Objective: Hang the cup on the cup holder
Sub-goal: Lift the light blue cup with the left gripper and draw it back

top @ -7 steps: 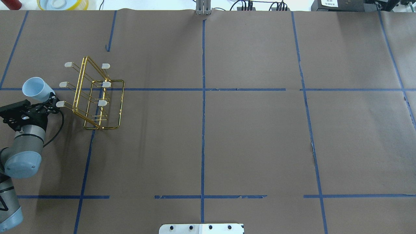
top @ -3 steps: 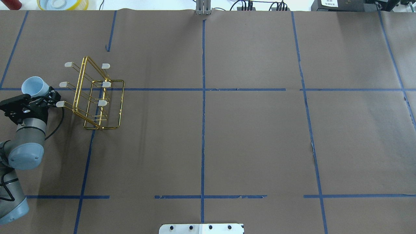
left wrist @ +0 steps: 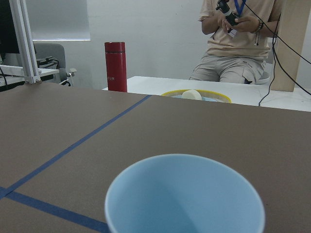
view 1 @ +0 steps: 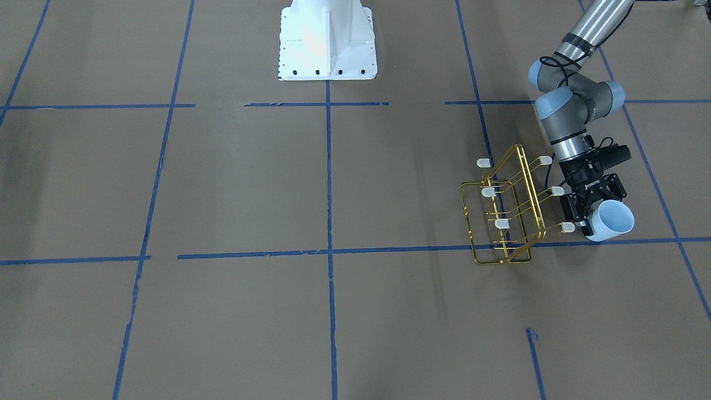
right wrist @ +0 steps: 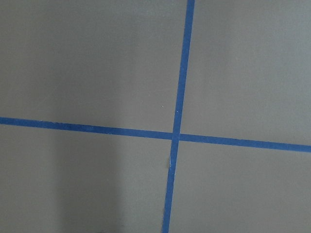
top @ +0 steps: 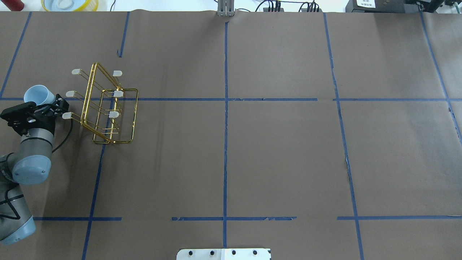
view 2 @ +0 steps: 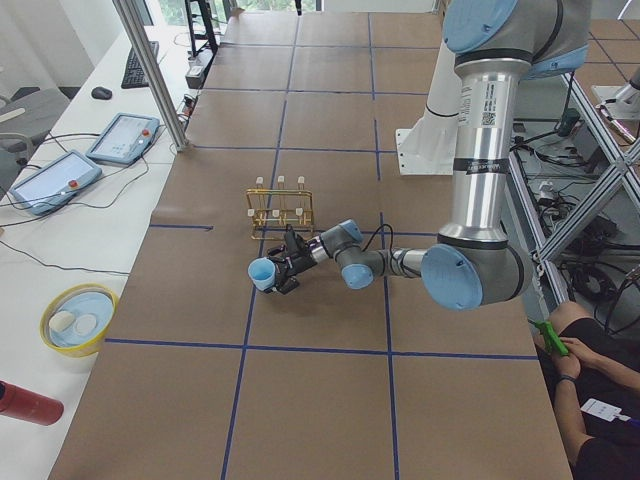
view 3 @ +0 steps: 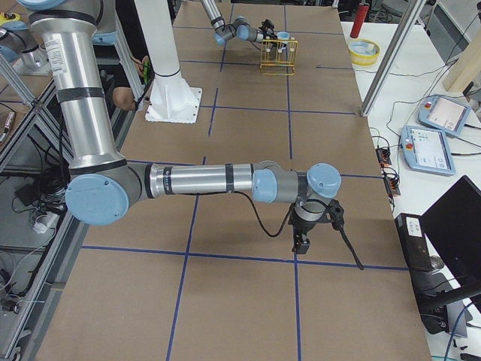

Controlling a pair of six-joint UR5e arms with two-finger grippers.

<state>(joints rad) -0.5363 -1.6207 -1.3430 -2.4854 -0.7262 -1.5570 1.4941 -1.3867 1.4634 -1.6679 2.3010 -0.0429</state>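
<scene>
The pale blue cup (top: 38, 95) is at my left gripper (top: 54, 103), which is open. The cup is upright, its open mouth pointing up. It also shows in the front view (view 1: 610, 220), the left side view (view 2: 263, 272) and the left wrist view (left wrist: 184, 196). The gold wire cup holder (top: 108, 108) stands just right of the gripper, and its nearest prong caps (top: 66, 115) are close beside the fingers. In the front view the rack (view 1: 505, 219) is left of the left gripper (view 1: 589, 215). My right gripper (view 3: 302, 241) shows in the right side view and at the top edge of the left side view, and is open.
A yellow bowl (top: 70, 4) and a red bottle (top: 14, 4) stand beyond the table's far left edge. A person (left wrist: 233, 43) sits behind them. The robot's base plate (top: 223, 254) is at the near middle. Blue tape lines (right wrist: 176, 136) cross the brown table.
My left gripper has shifted a little away from the robot towards the cup, and closer to the rack's outer prong caps. The rack has not moved.
</scene>
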